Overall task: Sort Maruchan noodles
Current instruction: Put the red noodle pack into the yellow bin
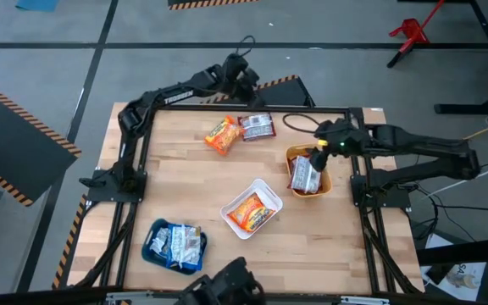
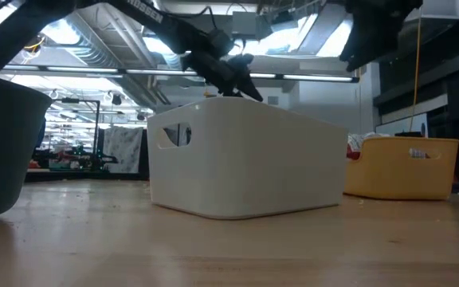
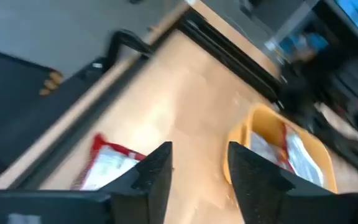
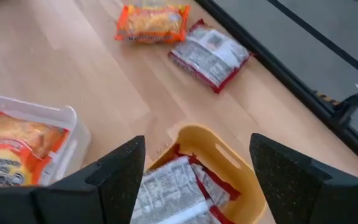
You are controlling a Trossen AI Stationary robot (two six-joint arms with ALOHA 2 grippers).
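Note:
Two packets lie flat on the table near its far edge: an orange one [image 1: 223,134] [image 4: 152,22] and a red-and-silver one [image 1: 257,126] [image 4: 210,55] [image 3: 107,163]. The orange bin [image 1: 327,181] [image 4: 229,152] [image 3: 260,124] holds red-and-silver packets [image 4: 173,190]. The white bin [image 1: 269,190] [image 4: 73,121] holds orange packets [image 1: 252,212], and the teal bin [image 1: 151,246] holds blue ones [image 1: 180,244]. My right gripper [image 1: 316,161] [image 4: 194,180] hovers open over the orange bin. My left gripper [image 1: 248,87] [image 3: 199,180] is open, raised above the far edge behind the loose packets.
A dark frame [image 1: 134,169] runs along the table's left, right and far edges. A black cable [image 1: 295,123] loops out from my right arm's wrist. In the low view the white bin [image 2: 245,163] stands in the middle, the orange bin [image 2: 401,167] right and the teal bin [image 2: 2,143] left.

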